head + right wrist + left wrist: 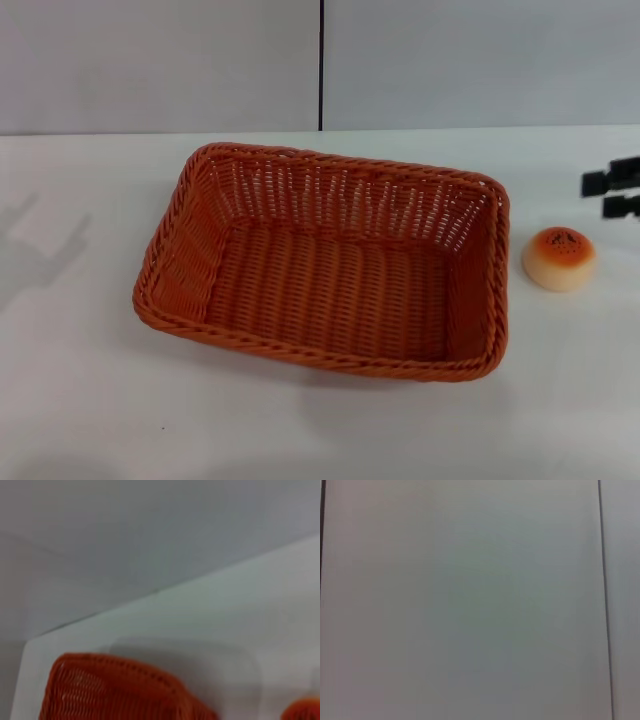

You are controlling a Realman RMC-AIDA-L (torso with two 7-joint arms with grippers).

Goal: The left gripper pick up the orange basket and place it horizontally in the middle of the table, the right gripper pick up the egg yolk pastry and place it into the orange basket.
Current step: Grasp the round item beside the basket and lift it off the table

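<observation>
The orange basket (325,262) lies flat in the middle of the white table (90,400), long side across my view, and it is empty. Just right of it sits the egg yolk pastry (559,258), upright with its sesame-dotted brown crown on top. My right gripper (612,193) shows only as two black fingertips at the right edge, above and behind the pastry, spread apart with nothing between them. The right wrist view catches a corner of the basket (115,690) and a sliver of the pastry (302,711). My left gripper is out of view; only its shadow falls on the table's left.
A grey panelled wall (160,60) with a dark vertical seam backs the table. The left wrist view shows nothing but that wall (470,600). Bare tabletop lies in front of the basket and to its left.
</observation>
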